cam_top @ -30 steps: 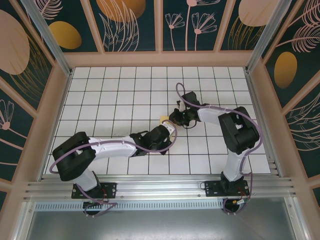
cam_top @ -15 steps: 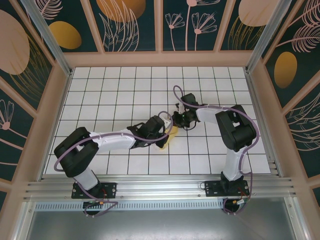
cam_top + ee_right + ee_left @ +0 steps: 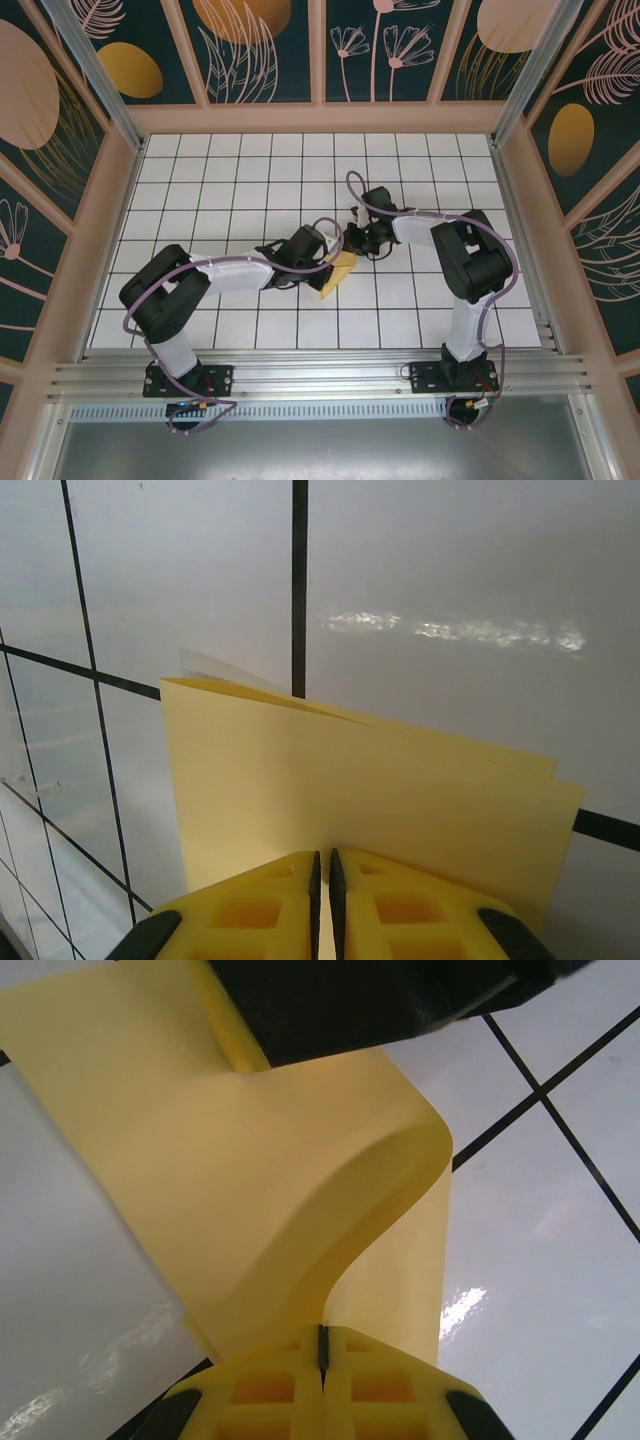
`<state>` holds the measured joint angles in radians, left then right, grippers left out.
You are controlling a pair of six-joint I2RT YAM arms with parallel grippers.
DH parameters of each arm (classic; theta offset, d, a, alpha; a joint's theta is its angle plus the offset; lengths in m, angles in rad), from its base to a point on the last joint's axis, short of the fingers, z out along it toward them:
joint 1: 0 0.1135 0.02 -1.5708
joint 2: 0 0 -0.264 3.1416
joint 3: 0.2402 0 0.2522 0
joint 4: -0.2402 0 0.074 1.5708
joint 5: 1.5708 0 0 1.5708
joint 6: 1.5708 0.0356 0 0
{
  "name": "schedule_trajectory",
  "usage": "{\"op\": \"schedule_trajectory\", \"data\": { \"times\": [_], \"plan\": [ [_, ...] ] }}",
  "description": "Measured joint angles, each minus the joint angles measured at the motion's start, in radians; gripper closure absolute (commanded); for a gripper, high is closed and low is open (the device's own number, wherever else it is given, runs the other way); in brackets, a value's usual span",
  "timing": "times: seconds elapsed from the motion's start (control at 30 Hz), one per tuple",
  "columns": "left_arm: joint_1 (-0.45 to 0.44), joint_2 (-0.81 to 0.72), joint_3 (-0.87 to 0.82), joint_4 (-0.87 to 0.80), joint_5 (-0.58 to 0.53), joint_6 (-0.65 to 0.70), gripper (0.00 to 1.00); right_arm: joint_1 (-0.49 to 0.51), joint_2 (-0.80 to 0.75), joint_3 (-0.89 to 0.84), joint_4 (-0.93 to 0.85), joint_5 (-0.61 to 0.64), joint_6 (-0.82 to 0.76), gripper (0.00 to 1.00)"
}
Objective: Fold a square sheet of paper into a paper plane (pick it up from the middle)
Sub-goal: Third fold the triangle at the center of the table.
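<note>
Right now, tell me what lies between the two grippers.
Only the yellow paper, bowed, running from the left gripper to the right gripper; the left wrist view shows it.

Left arm (image 3: pixel 235 272), right arm (image 3: pixel 440 232), yellow paper (image 3: pixel 338 274) between them

The thin pale yellow sheet of paper (image 3: pixel 250 1160) looks smooth and soft, not shiny, and it has no wrinkles where it bends. The left gripper (image 3: pixel 322 1345) and the right gripper (image 3: pixel 322 865) have yellow plastic fingers (image 3: pixel 260 900) that look dull and a bit grainy, with small square hollows in them. The white tiled table top (image 3: pixel 450 570) is hard and very shiny, with bright spots of light on it between thin black lines, and the long grey metal rail (image 3: pixel 320 378) at its near edge is smooth with ridges.
</note>
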<state>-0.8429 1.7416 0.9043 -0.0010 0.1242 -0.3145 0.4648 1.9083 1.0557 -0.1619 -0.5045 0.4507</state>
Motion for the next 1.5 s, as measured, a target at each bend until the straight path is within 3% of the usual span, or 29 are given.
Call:
{"op": "schedule_trajectory", "data": {
  "times": [1.5],
  "plan": [
    [0.006,0.059,0.02,-0.002,-0.054,0.014,0.98,0.0,0.004,0.0,0.005,-0.005,0.003,0.82]
  ]
}}
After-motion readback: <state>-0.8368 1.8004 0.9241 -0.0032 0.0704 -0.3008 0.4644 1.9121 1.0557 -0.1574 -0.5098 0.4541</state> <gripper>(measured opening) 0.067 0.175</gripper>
